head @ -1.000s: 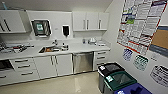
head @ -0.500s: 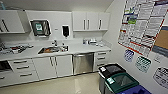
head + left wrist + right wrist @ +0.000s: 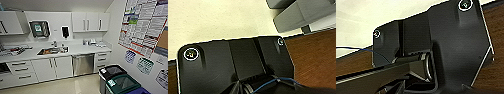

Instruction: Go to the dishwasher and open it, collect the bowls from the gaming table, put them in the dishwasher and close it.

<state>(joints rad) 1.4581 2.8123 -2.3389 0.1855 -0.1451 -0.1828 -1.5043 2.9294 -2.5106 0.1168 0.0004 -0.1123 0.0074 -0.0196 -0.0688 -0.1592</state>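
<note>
The brushed stainless-steel dishwasher (image 3: 83,64) sits shut beneath the white counter (image 3: 75,50), near its right end. Gripper state: cannot tell.

No text can be read anywhere. The posters (image 3: 145,27) on the wall and the labels on the bins (image 3: 117,80) carry print, but it is too blurred to read.

Walls: white, posters (image 3: 143,30) on the right.
Cabinets: white uppers (image 3: 90,22), drawers (image 3: 18,71) below.
Counter: sink (image 3: 52,51).
Floor: pale, bins (image 3: 117,80).
</note>
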